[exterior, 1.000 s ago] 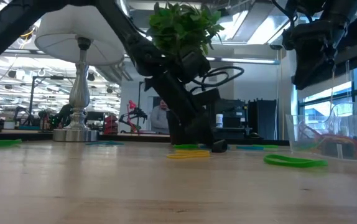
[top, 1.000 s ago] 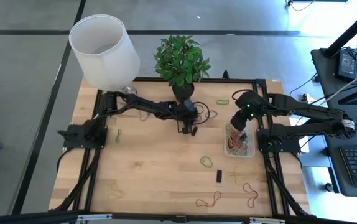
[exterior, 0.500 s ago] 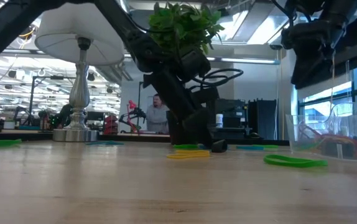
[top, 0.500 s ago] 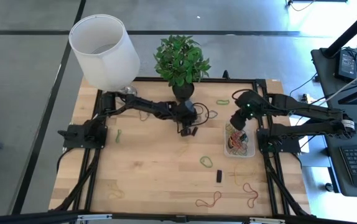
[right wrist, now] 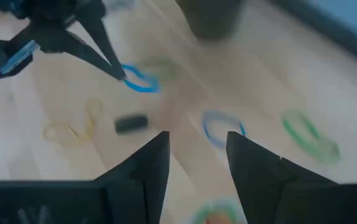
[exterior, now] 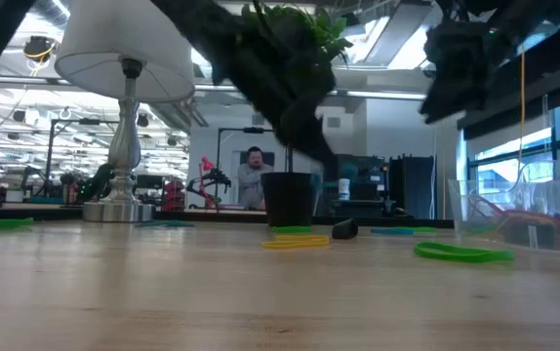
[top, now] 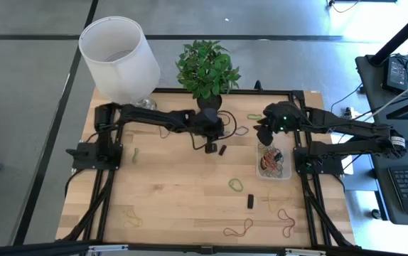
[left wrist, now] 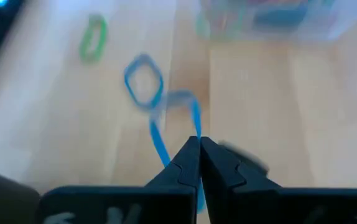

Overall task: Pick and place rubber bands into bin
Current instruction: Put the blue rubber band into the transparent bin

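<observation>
we see our left gripper [left wrist: 198,146] pinched tight on a thin, floppy blue rubber band [left wrist: 161,144], which dangles as a limp strand over the pale wooden table [top: 175,192], just in front of the black plant pot [exterior: 289,200]. our right gripper [right wrist: 196,155], fingers apart and empty, hangs beside the clear plastic bin [top: 273,163], which holds a tangle of coloured bands.

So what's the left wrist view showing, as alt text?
The left gripper is shut on a blue rubber band lifted above the wooden table. Beyond lie another blue band, a green band and the clear bin.
</observation>
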Robot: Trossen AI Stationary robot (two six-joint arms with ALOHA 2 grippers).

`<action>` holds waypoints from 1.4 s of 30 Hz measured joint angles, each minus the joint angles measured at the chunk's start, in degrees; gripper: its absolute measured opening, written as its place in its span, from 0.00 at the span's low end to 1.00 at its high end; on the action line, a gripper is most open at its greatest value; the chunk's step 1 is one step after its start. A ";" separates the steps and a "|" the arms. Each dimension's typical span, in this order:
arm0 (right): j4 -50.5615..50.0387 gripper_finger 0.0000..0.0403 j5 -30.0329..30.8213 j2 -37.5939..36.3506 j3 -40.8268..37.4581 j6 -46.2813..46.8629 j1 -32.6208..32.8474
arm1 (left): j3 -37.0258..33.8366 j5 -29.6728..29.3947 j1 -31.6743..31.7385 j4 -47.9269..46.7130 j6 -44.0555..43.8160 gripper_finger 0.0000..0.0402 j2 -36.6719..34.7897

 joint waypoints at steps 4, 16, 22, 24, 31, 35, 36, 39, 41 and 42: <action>12.40 0.40 -0.21 0.86 -2.56 -5.92 1.18 | 0.16 -0.20 0.11 0.05 -0.10 0.01 -3.49; 37.83 0.43 -5.13 8.98 -5.53 -17.11 4.40 | 0.20 -1.72 0.11 -6.19 -0.85 0.01 -9.76; 46.41 0.53 -5.81 15.53 -5.53 -19.05 5.56 | 0.22 -1.92 -0.02 -7.19 -1.05 0.01 -9.72; 47.93 0.57 -5.79 17.25 -5.53 -20.59 5.69 | 0.22 -1.94 -0.17 -7.49 -1.41 0.01 -9.72; 47.82 0.58 -5.64 21.73 -5.53 -31.34 7.68 | 0.22 -1.81 -0.55 -7.34 -2.64 0.01 -9.72; 48.74 0.53 -3.80 23.54 -5.53 -35.33 7.86 | 0.22 -1.54 -1.04 -7.31 -2.62 0.01 -9.72; 49.11 0.52 -3.62 23.87 -5.53 -36.57 7.85 | 0.22 -1.52 -1.12 -7.30 -2.64 0.01 -9.72; 49.53 0.48 -3.60 24.70 -5.53 -40.14 7.83 | 0.22 -1.51 -1.40 -7.30 -2.65 0.01 -9.72; 49.48 0.46 -3.15 25.39 -5.53 -40.86 7.77 | 0.22 -1.51 -1.51 -7.30 -2.62 0.01 -9.72; 49.40 0.44 -2.61 25.67 -5.53 -41.03 7.77 | 0.22 -1.49 -1.61 -7.30 -2.65 0.01 -9.72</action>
